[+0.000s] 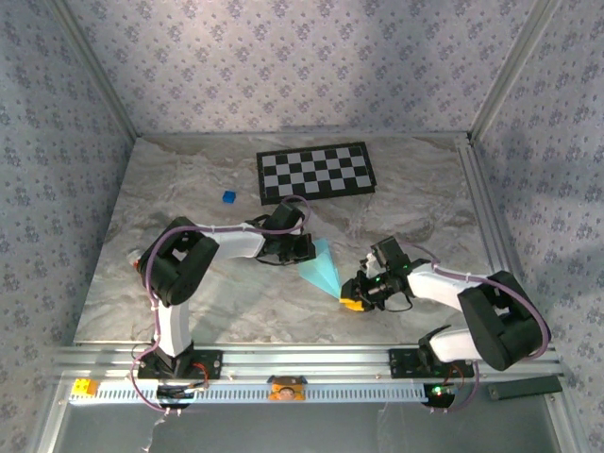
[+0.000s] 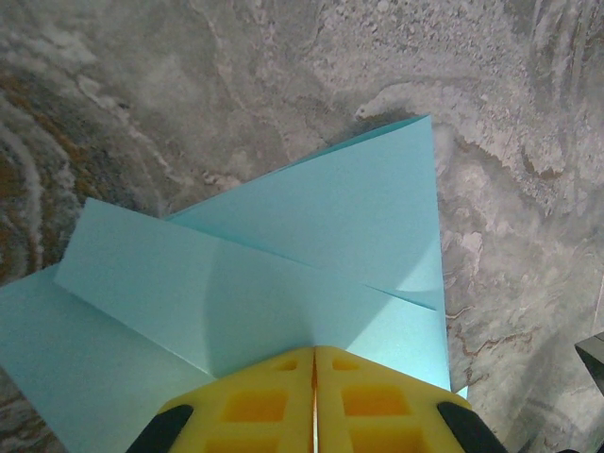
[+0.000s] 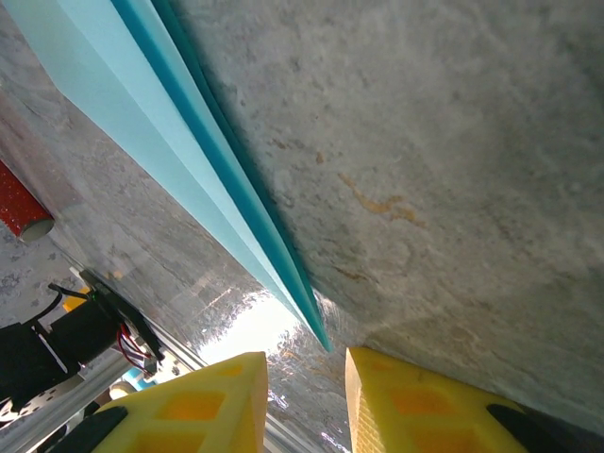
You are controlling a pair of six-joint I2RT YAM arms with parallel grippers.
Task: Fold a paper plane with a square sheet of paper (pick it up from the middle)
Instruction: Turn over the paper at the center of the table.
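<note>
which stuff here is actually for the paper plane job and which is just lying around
For the job: folded light-blue paper, pinched in the shut left hand; open right hand at its pointed end.
Lying about: checkerboard, small dark-blue cube.

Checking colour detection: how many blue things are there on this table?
2. The folded light-blue paper is at the middle of the table; the tiny dark-blue cube sits left of the checkerboard, apart from it. More could hide under the arms.
</note>
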